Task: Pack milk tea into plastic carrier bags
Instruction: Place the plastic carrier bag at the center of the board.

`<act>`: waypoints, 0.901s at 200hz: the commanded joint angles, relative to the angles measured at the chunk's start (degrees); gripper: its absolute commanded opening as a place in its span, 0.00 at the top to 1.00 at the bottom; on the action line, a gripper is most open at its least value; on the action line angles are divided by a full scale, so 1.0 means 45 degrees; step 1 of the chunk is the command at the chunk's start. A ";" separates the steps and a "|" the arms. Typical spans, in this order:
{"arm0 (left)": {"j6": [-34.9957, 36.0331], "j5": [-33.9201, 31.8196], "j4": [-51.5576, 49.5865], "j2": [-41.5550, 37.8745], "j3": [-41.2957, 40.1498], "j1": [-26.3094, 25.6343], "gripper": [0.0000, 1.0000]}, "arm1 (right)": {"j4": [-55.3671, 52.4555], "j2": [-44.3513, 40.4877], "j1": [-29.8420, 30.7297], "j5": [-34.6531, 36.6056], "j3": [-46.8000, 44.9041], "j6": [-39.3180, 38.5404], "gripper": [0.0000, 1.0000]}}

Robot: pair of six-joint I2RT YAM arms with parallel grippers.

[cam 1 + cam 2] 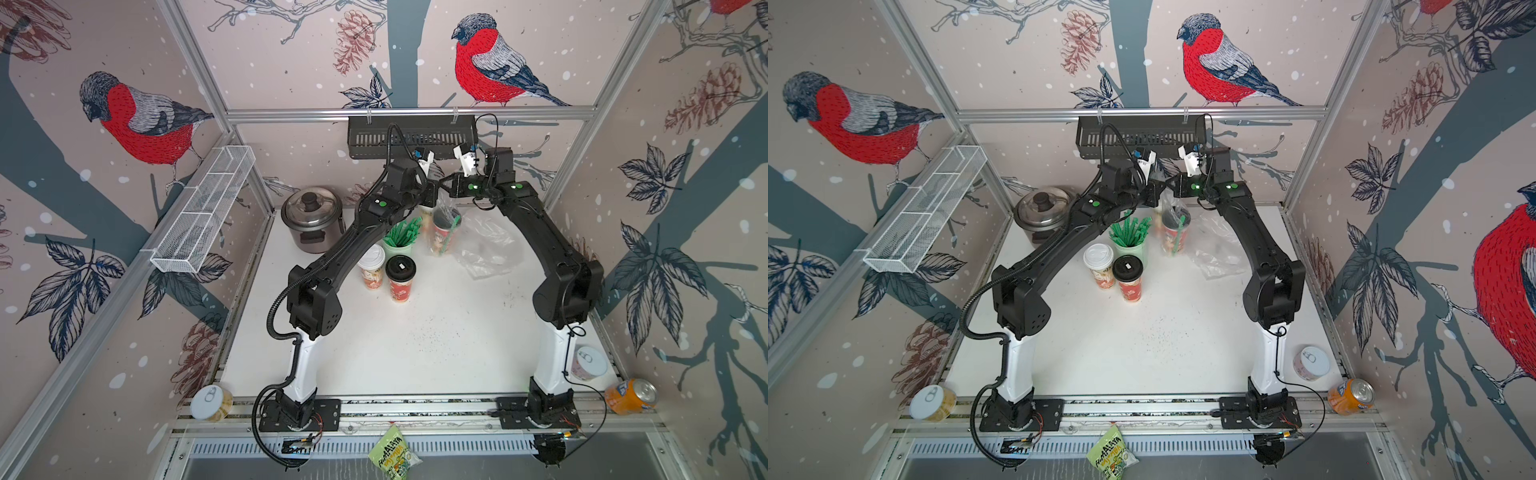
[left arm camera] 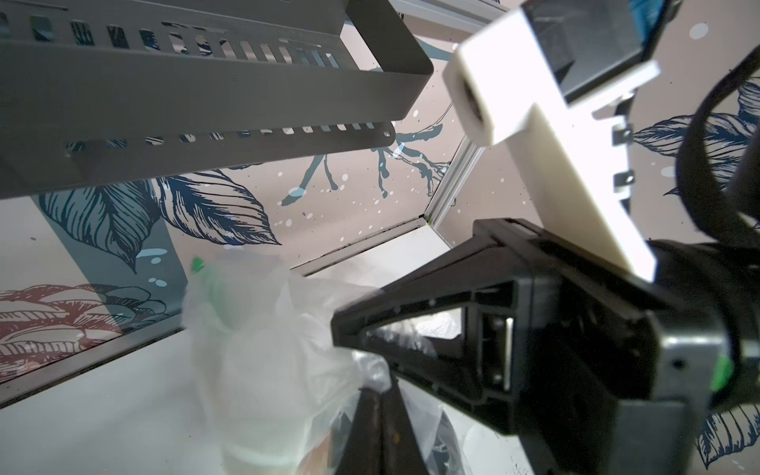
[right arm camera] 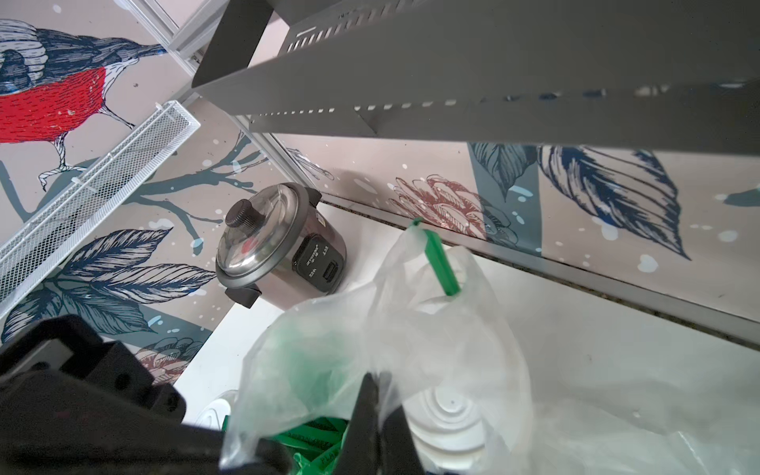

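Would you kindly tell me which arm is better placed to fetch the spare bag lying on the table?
The right, probably: the spare bag lies beside the right forearm, far from the left. The right hand and left hand are both shut on the filled bag, so it must release first.

The left arm (image 1: 332, 257) and right arm (image 1: 540, 237) are matte black with white lower shells (image 1: 305, 365), screwed black base plates (image 1: 328, 409) and green lights (image 1: 379, 203); ribbed black conduit (image 1: 272, 313) runs along the left, a thin black cable (image 1: 566, 357) along the right; the wedge-shaped black right gripper (image 2: 338, 329) bears a white camera mount (image 2: 534, 123)
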 commanded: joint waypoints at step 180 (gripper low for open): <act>0.0052 0.0138 0.0176 0.1198 0.0083 0.0552 1.00 | -0.0099 0.0872 0.0070 0.0209 -0.0393 0.0220 0.96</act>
